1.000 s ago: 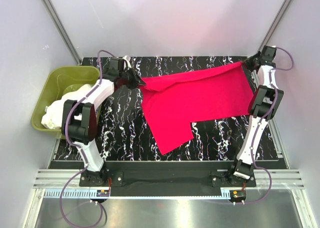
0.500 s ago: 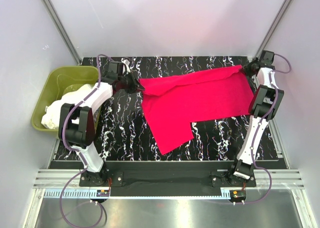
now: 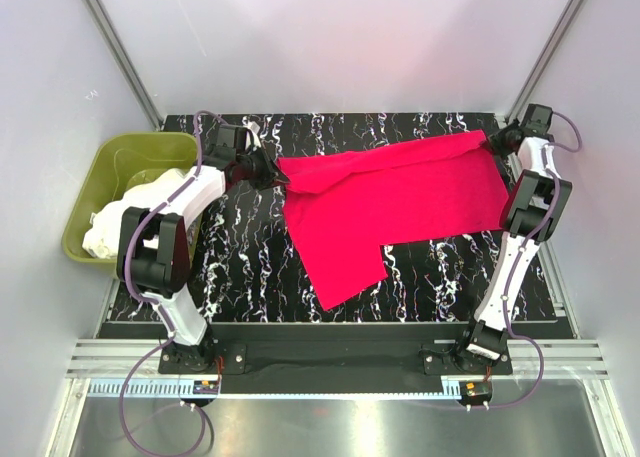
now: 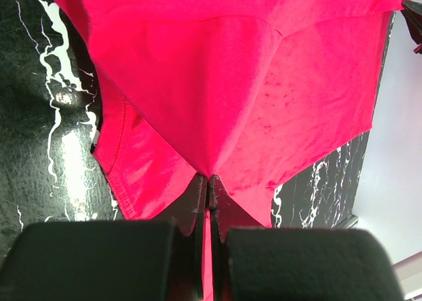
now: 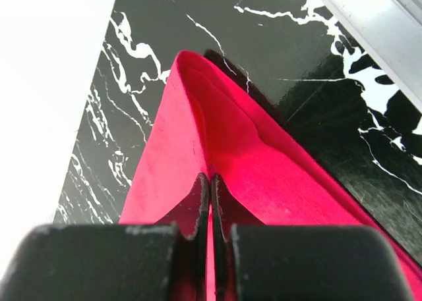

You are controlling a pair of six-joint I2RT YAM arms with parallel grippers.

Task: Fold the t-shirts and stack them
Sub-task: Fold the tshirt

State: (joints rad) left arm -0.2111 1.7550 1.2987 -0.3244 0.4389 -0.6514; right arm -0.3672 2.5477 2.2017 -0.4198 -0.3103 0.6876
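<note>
A crimson-red t-shirt [image 3: 390,202] lies stretched across the back of the black marbled table [image 3: 240,267], with one part reaching toward the front. My left gripper [image 3: 277,170] is shut on its left edge; in the left wrist view the red t-shirt [image 4: 224,83] is pinched between the jaws of that gripper [image 4: 208,180]. My right gripper [image 3: 493,135] is shut on the shirt's far right corner; the right wrist view shows the red t-shirt [image 5: 198,149] folded into the closed gripper [image 5: 210,178]. A white t-shirt [image 3: 115,222] lies bunched in the tub.
An olive-green plastic tub [image 3: 90,182] stands off the table's left side, beside the left arm. White walls with metal posts close in the back and sides. A metal rail [image 3: 330,357] runs along the near edge by the arm bases.
The right gripper has shifted slightly toward the front, and so has the left gripper. Both grips are unchanged.
</note>
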